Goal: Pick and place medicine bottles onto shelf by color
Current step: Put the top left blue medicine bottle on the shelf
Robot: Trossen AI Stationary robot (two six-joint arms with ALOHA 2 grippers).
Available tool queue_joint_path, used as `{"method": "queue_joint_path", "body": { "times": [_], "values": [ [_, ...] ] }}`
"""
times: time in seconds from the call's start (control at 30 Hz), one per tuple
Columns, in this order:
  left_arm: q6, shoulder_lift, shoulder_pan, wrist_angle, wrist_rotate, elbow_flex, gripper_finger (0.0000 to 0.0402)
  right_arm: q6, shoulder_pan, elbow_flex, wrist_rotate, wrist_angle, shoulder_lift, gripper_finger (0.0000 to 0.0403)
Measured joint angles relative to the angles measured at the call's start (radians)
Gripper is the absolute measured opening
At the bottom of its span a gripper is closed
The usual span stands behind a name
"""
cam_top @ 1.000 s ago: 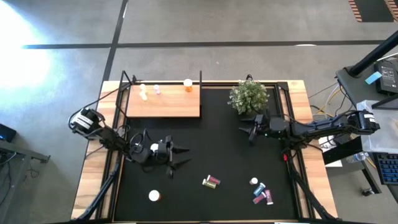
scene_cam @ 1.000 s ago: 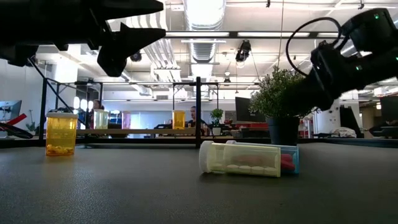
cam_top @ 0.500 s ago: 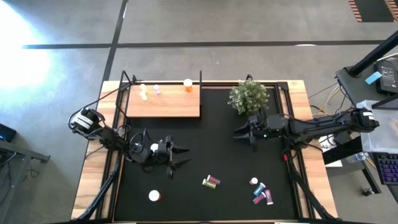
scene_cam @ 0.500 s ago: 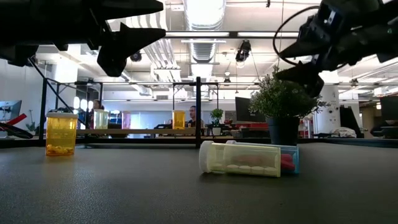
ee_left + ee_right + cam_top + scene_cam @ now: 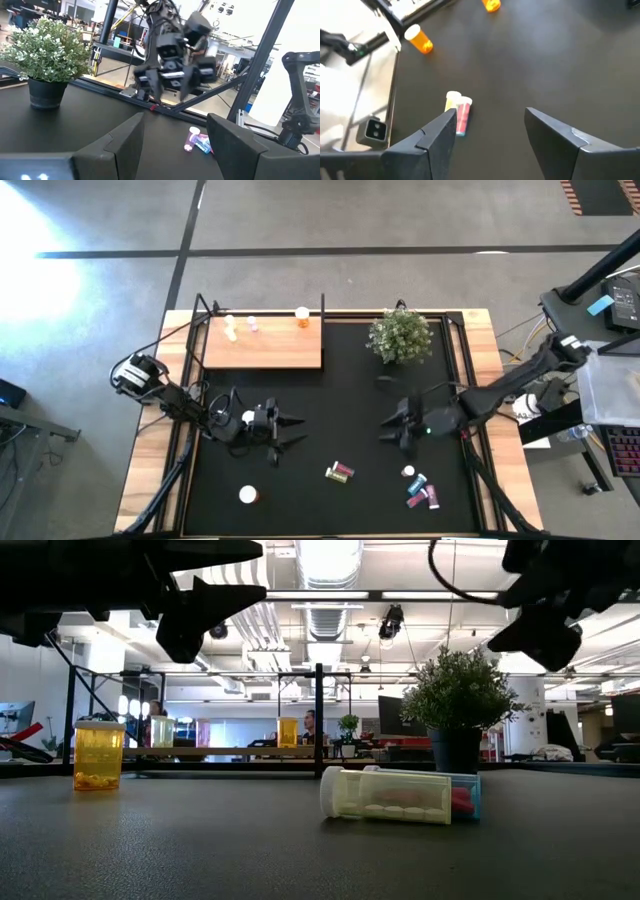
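My left gripper [image 5: 298, 430] hovers open and empty over the black mat, left of centre; its fingers [image 5: 175, 122] stand apart. My right gripper [image 5: 386, 423] is open and empty over the mat's right half, below the plant [image 5: 400, 335]; its fingers [image 5: 490, 117] stand apart. A yellowish bottle and a pink one [image 5: 340, 472] lie side by side on the mat between the grippers, nearer the front; they also show in the right wrist view [image 5: 458, 112] and the low view [image 5: 385, 795]. An orange bottle [image 5: 247, 495] stands at front left. Several bottles [image 5: 418, 488] lie at front right. The shelf [image 5: 262, 345] at far left holds three bottles [image 5: 252, 324].
The potted plant stands at the mat's far right, close behind the right arm. The shelf's thin black posts [image 5: 322, 308] rise at its edges. Cables and the arm bases run along both side edges of the table. Bare mat lies in the middle.
My right gripper has gone from beside the plant toward the table's near edge, and now hangs over the mat between the plant and the lying bottles. It has stayed open. My left arm and the bottles have kept still.
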Motion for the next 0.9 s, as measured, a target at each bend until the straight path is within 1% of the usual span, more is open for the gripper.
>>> {"method": "queue_joint_path", "body": {
  "times": [0.13,0.27,0.4,0.47,0.57,0.6,0.77,0.9],
  "values": [
    [0.000,-0.002,0.000,0.000,0.000,0.000,0.0199,0.014,0.057,0.078,0.022,-0.002,0.155,0.0224],
    [-0.001,-0.002,0.000,0.000,0.000,0.000,0.0199,0.014,0.074,0.185,0.018,-0.010,0.318,0.0224],
    [-0.044,-0.002,-0.001,0.000,0.001,0.000,0.0199,0.040,0.074,0.315,-0.033,-0.111,0.460,0.0224],
    [-0.053,-0.002,-0.002,-0.001,0.003,-0.001,0.0199,0.056,0.074,0.383,-0.040,-0.182,0.526,0.0224],
    [-0.054,-0.002,-0.007,-0.002,0.003,-0.002,0.0199,0.072,0.080,0.472,-0.039,-0.301,0.608,0.0224],
    [-0.054,-0.002,-0.010,-0.002,0.003,-0.002,0.0199,0.071,0.083,0.498,-0.039,-0.316,0.634,0.0224],
    [-0.056,-0.002,-0.031,-0.002,0.003,-0.002,0.0199,0.019,0.100,0.598,-0.040,-0.334,0.738,0.0224],
    [-0.056,-0.002,-0.051,-0.001,0.003,-0.002,0.0199,-0.016,0.105,0.662,-0.037,-0.363,0.781,0.0224]
  ]
}}
